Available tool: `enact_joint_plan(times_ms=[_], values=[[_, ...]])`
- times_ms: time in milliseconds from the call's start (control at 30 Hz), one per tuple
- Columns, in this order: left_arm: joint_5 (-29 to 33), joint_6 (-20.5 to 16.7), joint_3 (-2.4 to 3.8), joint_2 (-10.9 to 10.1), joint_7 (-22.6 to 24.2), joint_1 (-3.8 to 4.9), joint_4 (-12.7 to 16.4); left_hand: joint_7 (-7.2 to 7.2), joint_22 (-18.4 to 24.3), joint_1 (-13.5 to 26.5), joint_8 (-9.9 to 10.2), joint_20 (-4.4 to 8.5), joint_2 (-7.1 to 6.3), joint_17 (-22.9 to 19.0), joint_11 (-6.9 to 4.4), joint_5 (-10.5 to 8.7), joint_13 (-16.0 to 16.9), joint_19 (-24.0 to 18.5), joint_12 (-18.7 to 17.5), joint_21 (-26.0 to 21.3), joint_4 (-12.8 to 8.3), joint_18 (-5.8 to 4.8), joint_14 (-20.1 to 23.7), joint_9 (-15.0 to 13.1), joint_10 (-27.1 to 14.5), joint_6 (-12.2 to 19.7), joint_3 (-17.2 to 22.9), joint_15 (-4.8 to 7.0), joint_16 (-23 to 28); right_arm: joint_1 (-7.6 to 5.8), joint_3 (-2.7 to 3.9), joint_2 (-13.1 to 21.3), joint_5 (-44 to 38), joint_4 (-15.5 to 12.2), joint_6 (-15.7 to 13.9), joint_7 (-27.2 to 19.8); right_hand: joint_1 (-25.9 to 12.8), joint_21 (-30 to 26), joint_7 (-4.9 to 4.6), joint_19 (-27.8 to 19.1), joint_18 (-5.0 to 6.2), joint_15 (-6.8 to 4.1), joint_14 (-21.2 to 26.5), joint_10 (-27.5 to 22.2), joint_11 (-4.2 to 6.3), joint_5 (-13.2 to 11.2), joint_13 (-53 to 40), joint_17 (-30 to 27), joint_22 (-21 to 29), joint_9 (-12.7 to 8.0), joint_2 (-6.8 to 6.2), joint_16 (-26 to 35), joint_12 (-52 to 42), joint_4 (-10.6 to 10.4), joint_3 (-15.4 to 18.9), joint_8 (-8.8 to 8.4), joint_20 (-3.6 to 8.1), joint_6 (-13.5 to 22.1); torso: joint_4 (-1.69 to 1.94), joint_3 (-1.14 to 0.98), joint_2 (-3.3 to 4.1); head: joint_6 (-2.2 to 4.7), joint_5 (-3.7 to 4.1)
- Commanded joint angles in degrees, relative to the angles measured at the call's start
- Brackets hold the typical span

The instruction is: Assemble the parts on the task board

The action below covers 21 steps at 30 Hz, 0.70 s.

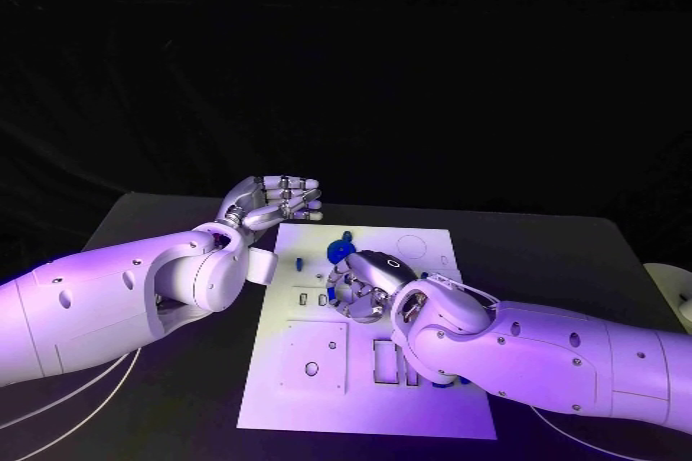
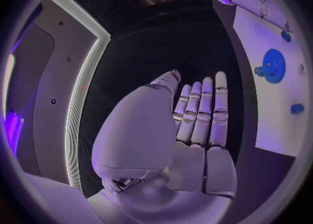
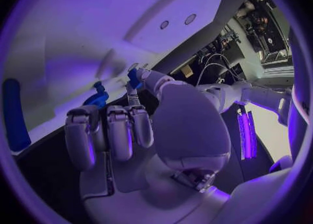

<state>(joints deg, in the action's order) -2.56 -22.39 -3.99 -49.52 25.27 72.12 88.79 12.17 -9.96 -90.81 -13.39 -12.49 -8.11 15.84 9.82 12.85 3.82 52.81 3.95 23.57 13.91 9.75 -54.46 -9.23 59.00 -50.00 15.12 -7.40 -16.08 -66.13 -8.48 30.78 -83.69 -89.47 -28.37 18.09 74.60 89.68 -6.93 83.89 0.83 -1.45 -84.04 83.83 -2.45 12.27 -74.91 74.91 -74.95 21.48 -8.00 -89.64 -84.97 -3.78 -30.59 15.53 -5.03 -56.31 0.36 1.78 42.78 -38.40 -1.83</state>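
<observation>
The white task board (image 1: pixel 361 381) lies in the middle of the black table. A blue gear (image 1: pixel 339 249) sits on its far part, also seen as the blue gear (image 2: pixel 273 65) in the left wrist view. My right hand (image 1: pixel 368 281) is low over the board's middle and pinches a small blue part (image 3: pixel 133 77) between thumb and a finger. Another blue part (image 3: pixel 98 98) stands on the board right by its fingers. My left hand (image 1: pixel 274 203) hovers above the board's far left corner with its fingers (image 2: pixel 203 109) stretched side by side, holding nothing.
A small blue part (image 1: pixel 299 264) lies left of the gear. A long blue piece (image 3: pixel 13 114) lies on the board near my right forearm. Slots and holes mark the board's near half. A white object (image 1: pixel 675 281) sits at the table's right edge.
</observation>
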Motion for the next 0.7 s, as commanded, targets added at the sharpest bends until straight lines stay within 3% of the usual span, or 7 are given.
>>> enact_joint_plan(times_ms=[33, 700], values=[[0.07, 0.88, 0.04, 0.05, 0.32, 0.04, 0.09, 0.08, -0.09, 0.3, 0.15, -0.16, -0.09, 0.05, -0.01, -0.16, -0.05, -0.39, -0.16, 0.18, 0.03, 0.4, 0.25, -0.07, 0.34, -0.32, 0.46, -0.12, 0.19, 0.35, -0.04, -0.4, -2.59, 0.37, 2.02, 0.76, -0.51, 0.32, 0.36, 6.11, -0.83, -0.28, -5.65, 2.33, 0.42, -0.23, -10.32, 13.68, -15.05, 2.86, 0.0, 0.07, 0.08, -0.31, -0.01, 2.33, 0.49, -0.42, -0.01, -0.04, 0.01, -0.15, -0.09], [0.07, 0.92, 0.04, -0.33, 0.25, 0.04, 0.21, 0.07, -0.11, 0.41, 0.15, -0.17, -0.14, 0.07, -0.01, -0.18, -0.05, -0.44, -0.17, 0.21, 0.07, 0.4, 0.24, -0.07, 0.37, -0.33, 0.49, -0.13, 0.2, 0.89, -0.09, -1.1, -4.39, 1.97, 2.88, 0.59, -1.7, 0.32, 0.28, 6.11, -0.83, -0.3, -5.62, 2.13, 0.38, -0.54, -10.11, 13.53, -15.05, 2.96, -0.96, 0.12, 0.34, -0.43, 0.29, 2.26, 0.53, 0.16, -0.03, -0.04, 0.0, -0.41, -0.24]])
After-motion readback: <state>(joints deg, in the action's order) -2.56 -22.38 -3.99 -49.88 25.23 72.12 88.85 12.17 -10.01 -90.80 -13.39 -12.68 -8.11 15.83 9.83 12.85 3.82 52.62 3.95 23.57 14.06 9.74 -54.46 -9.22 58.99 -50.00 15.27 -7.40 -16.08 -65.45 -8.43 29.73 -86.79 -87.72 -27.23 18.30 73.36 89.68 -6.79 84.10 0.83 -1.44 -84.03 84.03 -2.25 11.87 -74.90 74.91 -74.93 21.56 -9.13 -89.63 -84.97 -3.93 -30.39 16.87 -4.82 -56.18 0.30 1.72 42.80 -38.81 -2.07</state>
